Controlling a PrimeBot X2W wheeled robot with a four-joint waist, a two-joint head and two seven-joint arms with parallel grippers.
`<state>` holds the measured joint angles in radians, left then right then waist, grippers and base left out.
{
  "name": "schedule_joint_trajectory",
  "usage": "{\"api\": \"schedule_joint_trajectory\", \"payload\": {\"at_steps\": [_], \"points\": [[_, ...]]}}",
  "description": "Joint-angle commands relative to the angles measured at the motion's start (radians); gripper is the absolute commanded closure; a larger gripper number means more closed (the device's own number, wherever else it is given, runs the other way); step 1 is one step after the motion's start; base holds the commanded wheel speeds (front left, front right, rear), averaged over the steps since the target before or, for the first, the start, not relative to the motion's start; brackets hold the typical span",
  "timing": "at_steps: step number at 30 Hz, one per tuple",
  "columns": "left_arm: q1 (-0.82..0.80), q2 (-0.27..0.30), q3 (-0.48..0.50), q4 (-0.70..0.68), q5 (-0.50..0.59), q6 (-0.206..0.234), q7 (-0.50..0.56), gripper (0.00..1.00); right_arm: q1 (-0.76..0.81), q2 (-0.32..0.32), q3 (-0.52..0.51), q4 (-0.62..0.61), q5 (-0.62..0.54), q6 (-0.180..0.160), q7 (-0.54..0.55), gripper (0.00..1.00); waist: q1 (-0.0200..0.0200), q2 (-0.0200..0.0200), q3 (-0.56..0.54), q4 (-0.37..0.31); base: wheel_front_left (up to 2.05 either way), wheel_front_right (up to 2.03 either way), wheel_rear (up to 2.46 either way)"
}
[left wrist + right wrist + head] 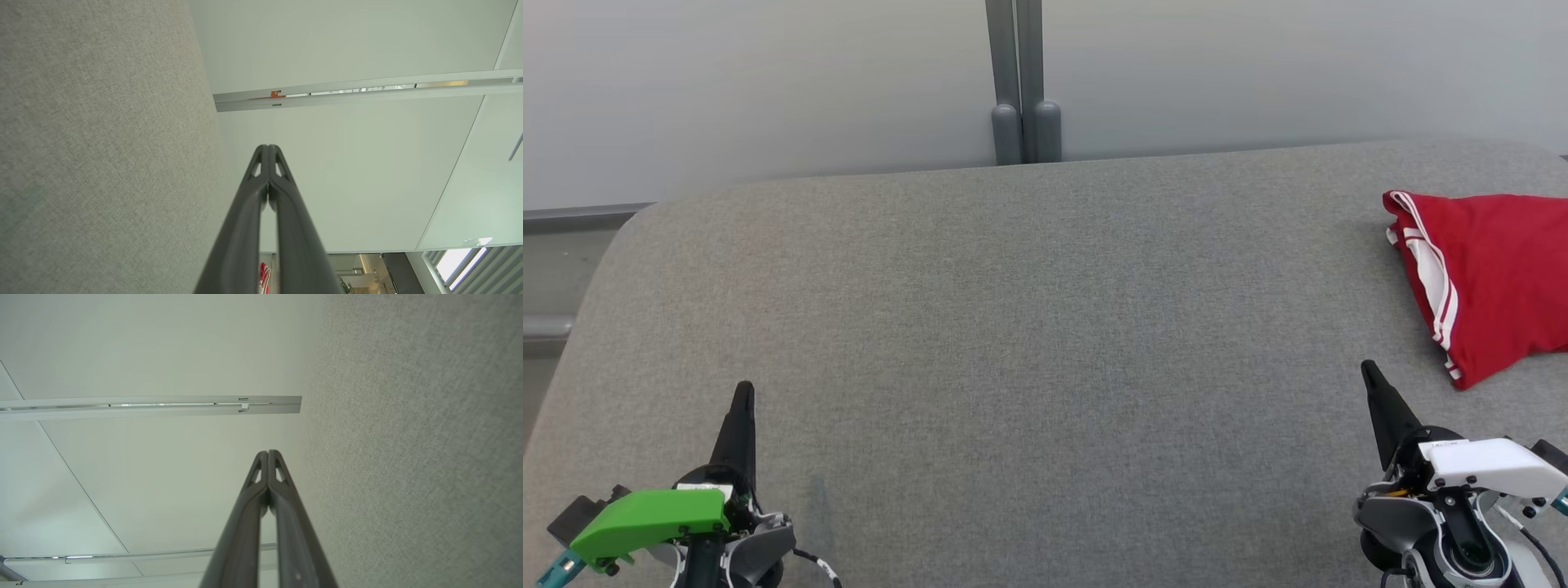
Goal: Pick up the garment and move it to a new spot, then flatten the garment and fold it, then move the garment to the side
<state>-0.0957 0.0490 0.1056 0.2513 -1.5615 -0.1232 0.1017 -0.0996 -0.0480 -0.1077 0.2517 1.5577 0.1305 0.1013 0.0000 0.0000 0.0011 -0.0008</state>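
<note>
Red white-striped garment (pixel 1494 269) lies on grey table (pixel 1013 327) near right tool (pixel 1368 369)

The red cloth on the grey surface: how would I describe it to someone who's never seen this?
Start at the wide grey surface before the robot. Go to its right side, just beyond the right hand: the garment lies there. It alone is bright red, with white stripes along one edge.

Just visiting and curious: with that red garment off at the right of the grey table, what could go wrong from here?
The red garment runs past the head view's right border, so a grab could be misjudged.
It seems to lie in layers; a pinch may lift only the top one.
The left gripper, jaws shut, is far off: a long reach.
</note>
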Motion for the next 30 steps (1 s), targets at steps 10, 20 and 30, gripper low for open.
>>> {"api": "schedule_joint_trajectory", "payload": {"at_steps": [10, 20, 30], "points": [[-0.018, 0.002, 0.012, -0.007, -0.052, -0.011, 0.017, 1.00, -0.012, -0.004, -0.008, -0.010, 0.058, 0.000, 0.016, 1.00, 0.0000, 0.0000, 0.002, 0.001, 0.00, 0.00, 0.00], [-0.018, 0.002, 0.011, -0.007, -0.051, -0.011, 0.017, 1.00, -0.012, -0.004, -0.008, -0.010, 0.058, 0.000, 0.016, 1.00, 0.0000, 0.0000, 0.002, 0.001, 0.00, 0.00, 0.00], [-0.018, 0.002, 0.011, -0.007, -0.052, -0.011, 0.017, 1.00, -0.012, -0.004, -0.008, -0.010, 0.058, 0.000, 0.016, 1.00, 0.0000, 0.0000, 0.002, 0.001, 0.00, 0.00, 0.00]]}}
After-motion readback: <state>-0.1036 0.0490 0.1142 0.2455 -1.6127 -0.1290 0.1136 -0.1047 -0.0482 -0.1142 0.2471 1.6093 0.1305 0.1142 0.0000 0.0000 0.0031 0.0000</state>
